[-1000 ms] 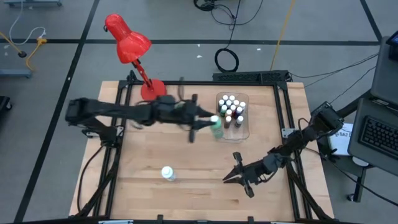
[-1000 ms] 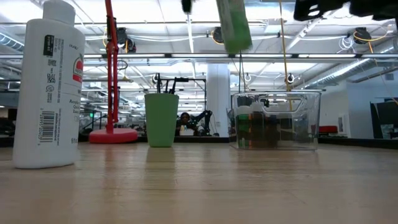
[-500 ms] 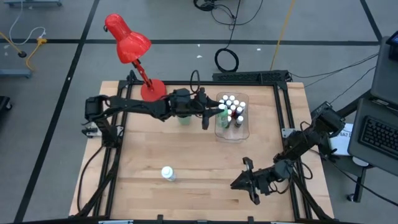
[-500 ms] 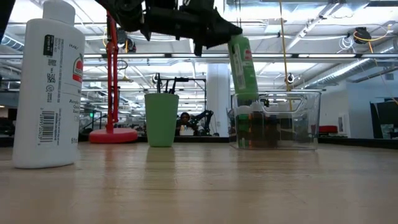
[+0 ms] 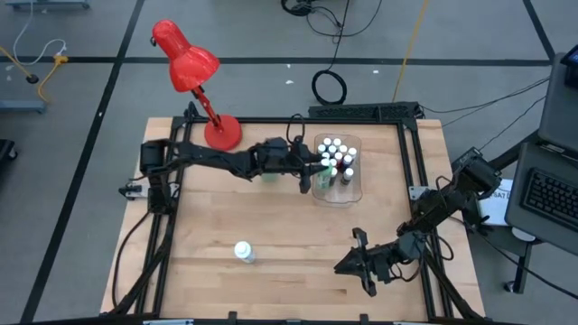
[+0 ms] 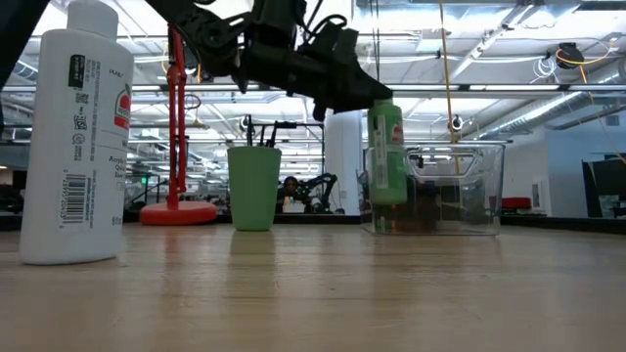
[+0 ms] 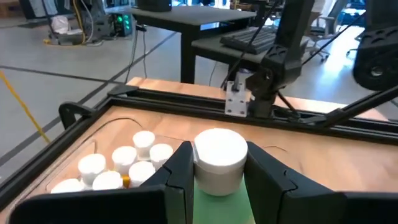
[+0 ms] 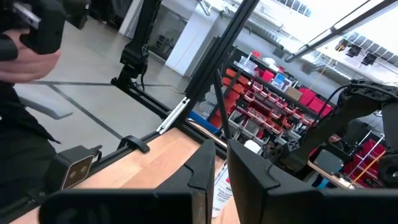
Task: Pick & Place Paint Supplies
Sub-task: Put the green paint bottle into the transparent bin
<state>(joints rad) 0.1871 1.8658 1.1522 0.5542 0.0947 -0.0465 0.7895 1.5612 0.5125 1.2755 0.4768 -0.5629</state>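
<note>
The left arm reaches across the table's far side, its left gripper (image 5: 312, 173) clamped on something — the right gripper (image 5: 348, 263) hangs near the front, fingers nearly together.

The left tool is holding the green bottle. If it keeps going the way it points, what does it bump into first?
Probably the clear tray full of little white-capped paint bottles. The left tool, shut on the green bottle, points straight at it, and the bottle already hangs at the tray's near edge. Depth is hard to judge.

Our two arms are dark, slender and jointed, with black cables running along them. Each gripper's fingers (image 7: 184, 171) are flat, matte black plates with angular edges.
</note>
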